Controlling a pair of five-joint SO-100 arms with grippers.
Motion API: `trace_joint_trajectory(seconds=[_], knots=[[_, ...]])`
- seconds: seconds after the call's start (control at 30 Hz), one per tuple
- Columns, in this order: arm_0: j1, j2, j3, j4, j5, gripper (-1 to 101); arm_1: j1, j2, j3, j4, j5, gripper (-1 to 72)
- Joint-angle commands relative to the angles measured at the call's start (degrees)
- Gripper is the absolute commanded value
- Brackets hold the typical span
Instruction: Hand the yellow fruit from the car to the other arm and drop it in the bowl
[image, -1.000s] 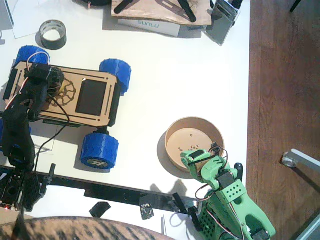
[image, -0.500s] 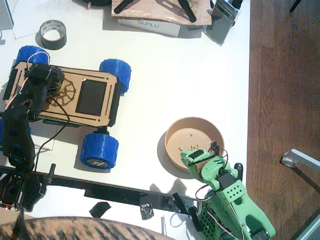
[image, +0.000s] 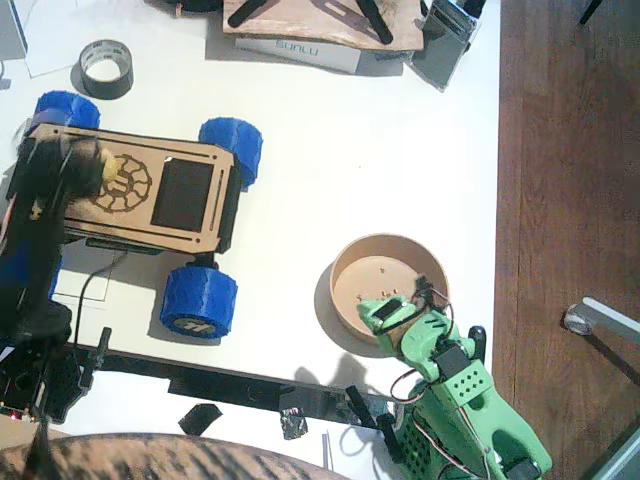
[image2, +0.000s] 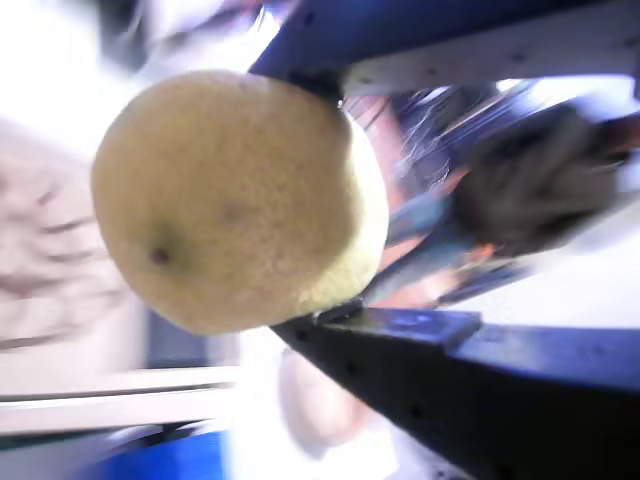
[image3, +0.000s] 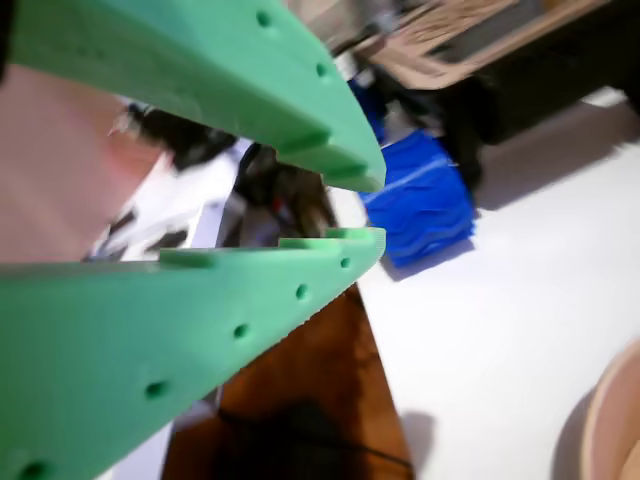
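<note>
Fruit status: yellow fruit (image2: 235, 200) sits clamped between the dark jaws of the left tool (image2: 330, 210), filling most of a wrist view; dimpled skin and one small dark spot show. In the fixed view the left tool (image: 68, 168) is blurred over the left end of the car (image: 185, 195), beside the engraved gear, and a yellow patch shows at its tip. Black left arm (image: 35, 260) runs down the left edge of the frame to its base at the counter's near edge.

Green right arm (image: 455, 400) stands at the lower right. Right tool (image: 385, 312) hangs over the near rim of the bowl (image: 345, 270), holding nothing. In a wrist view its green fingers (image3: 250, 90) stand narrowly apart at the tips, with a blue wheel (image3: 420, 195) behind them.

Bowl rests on the white counter (image: 330, 130), right of the car and well apart from it. Grey tape roll (image: 106, 68) lies at the upper left, beyond the car.
</note>
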Motion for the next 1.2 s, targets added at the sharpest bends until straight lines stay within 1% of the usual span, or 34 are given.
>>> trace_joint_trajectory(seconds=[0.0, 0.1, 0.17, 0.23, 0.27, 0.43, 0.53, 0.63, 0.73, 0.8, 0.9, 0.93, 1.0, 1.17], knots=[[9.0, 9.1, -1.2, 2.0, -3.8, 0, -2.4, 0.4, -1.9, -2.1, -4.5, 0.0], [18.1, 10.9, -1.1, 2.5, -10.7, 0, -5.3, 0.1, -1.9, -2.9, -10.1, 0.0], [24.0, 12.7, -0.6, 1.8, -16.2, 0, -6.9, 0.0, -1.9, -3.9, -15.6, 0.0], [29.6, 15.8, 1.2, -0.9, -21.8, 0, -8.3, -0.4, -1.9, -5.9, -21.4, 0.0], [32.3, 17.3, 2.5, -2.5, -24.7, 0, -9.1, -0.8, -1.9, -6.6, -25.8, 0.0], [43.2, 24.3, 11.3, -12.0, -41.7, 0, -12.0, -2.7, -1.8, -12.1, -43.6, 0.0], [50.0, 27.0, 20.0, -23.0, -49.7, 0, -14.3, -4.1, -1.8, -16.7, -49.8, 0.0], [56.4, 28.7, 31.9, -38.1, -53.6, 0, -17.7, -5.4, -1.8, -21.4, -53.4, 0.0], [60.3, 30.1, 45.5, -53.9, -55.7, 0, -22.1, -6.9, -1.8, -25.9, -55.9, 0.0], [62.4, 30.7, 54.7, -64.4, -57.5, 0, -25.1, -7.0, -1.8, -28.5, -56.7, 0.0], [64.6, 30.8, 67.9, -82.2, -62.0, 0, -29.3, -6.2, -1.8, -30.5, -57.7, 0.0], [64.9, 31.1, 71.0, -85.9, -63.7, 0, -30.6, -5.5, -1.8, -31.0, -57.7, 0.0], [65.0, 31.6, 75.5, -89.3, -66.7, 0, -33.0, -4.7, -1.8, -31.2, -57.8, 0.0], [65.0, 31.3, 77.2, -89.2, -68.0, 0, -36.0, -2.8, -1.8, -31.4, -58.3, 0.1]])
